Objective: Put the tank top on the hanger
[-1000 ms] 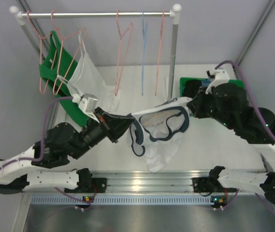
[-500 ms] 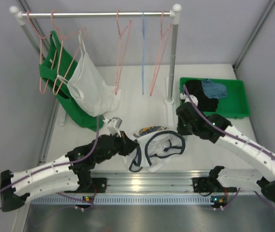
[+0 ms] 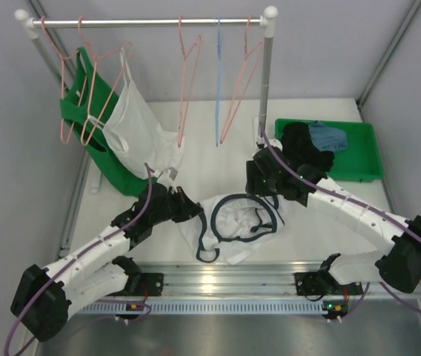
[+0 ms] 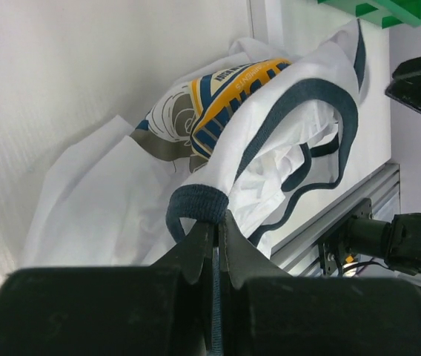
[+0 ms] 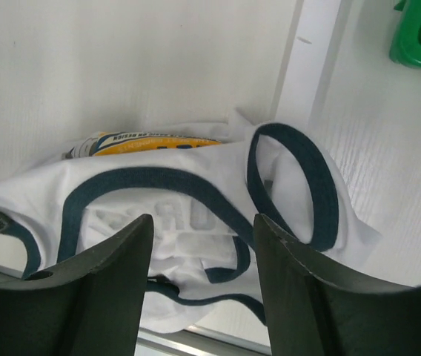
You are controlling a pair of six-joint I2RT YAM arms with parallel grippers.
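Tank top (image 3: 233,226) — white, with dark navy edging and a blue-and-yellow print (image 4: 233,93) — lies crumpled on the white table (image 3: 218,167). It is near the front edge, between the two robot arms.

A clothes rack (image 3: 151,22) spans the back of the table. The left arm reaches in low from the lower left, and the right arm reaches in from the lower right.

A green bin (image 3: 370,152) sits at the right of the table. It holds dark clothes (image 3: 303,144) and a blue cloth (image 3: 329,137).

At the rack's left end, a green top (image 3: 73,111) and a plain white top (image 3: 140,133) hang on pink hangers. Further right along the rail, bare pink wire hangers (image 3: 183,104) hang on either side of a light blue hanger (image 3: 217,89). The rightmost pink one hangs at a slant.

The left gripper (image 4: 216,222) has its jaws pressed together on a fold of the navy edging at the garment's left side. The fabric hangs down from that pinch.

The right gripper (image 5: 203,230) hangs over the right side of the garment, above a loop of navy armhole trim (image 5: 292,185). Its jaws stand apart with nothing caught between them. Whether its fingertips (image 5: 129,252) touch the cloth cannot be told.
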